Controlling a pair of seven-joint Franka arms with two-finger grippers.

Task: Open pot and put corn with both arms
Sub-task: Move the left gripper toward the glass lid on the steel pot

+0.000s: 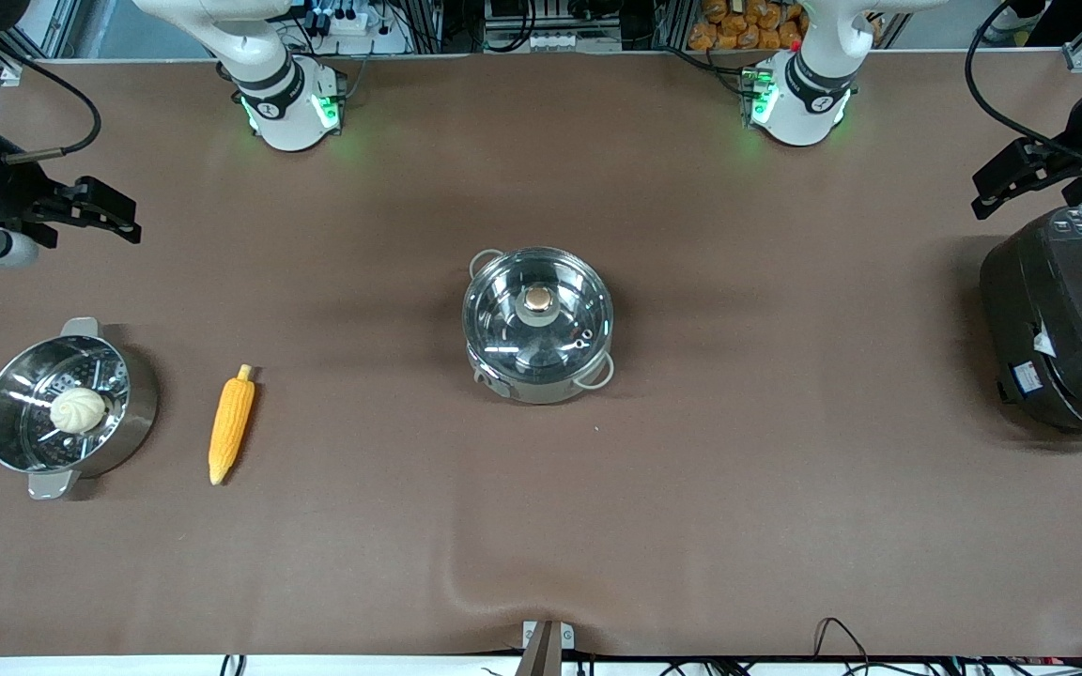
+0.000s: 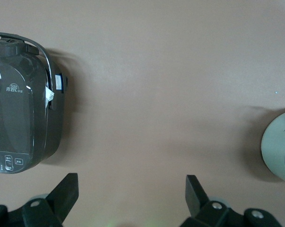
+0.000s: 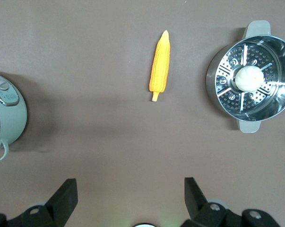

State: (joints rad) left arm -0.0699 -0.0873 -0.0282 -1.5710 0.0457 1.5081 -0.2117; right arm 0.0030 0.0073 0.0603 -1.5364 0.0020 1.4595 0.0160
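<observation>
The steel pot [image 1: 538, 366] stands at the table's middle with its glass lid [image 1: 503, 319] on and a copper knob [image 1: 537, 299] on top. Part of it also shows in the left wrist view [image 2: 278, 146] and in the right wrist view [image 3: 10, 118]. The corn [image 1: 231, 424] lies flat toward the right arm's end, between the pot and the steamer, and shows in the right wrist view [image 3: 160, 66]. My right gripper [image 1: 132, 218] is open and empty over bare table at that end [image 3: 130, 187]. My left gripper [image 1: 981, 195] is open and empty over the table by the cooker [image 2: 132, 182].
A steel steamer pot [image 1: 118, 413] with a white bun [image 1: 78, 410] stands beside the corn at the right arm's end [image 3: 218, 94]. A large black cooker [image 1: 1067, 329] stands at the left arm's end [image 2: 19, 104]. The brown mat has a ripple [image 1: 466, 573] near the front camera's edge.
</observation>
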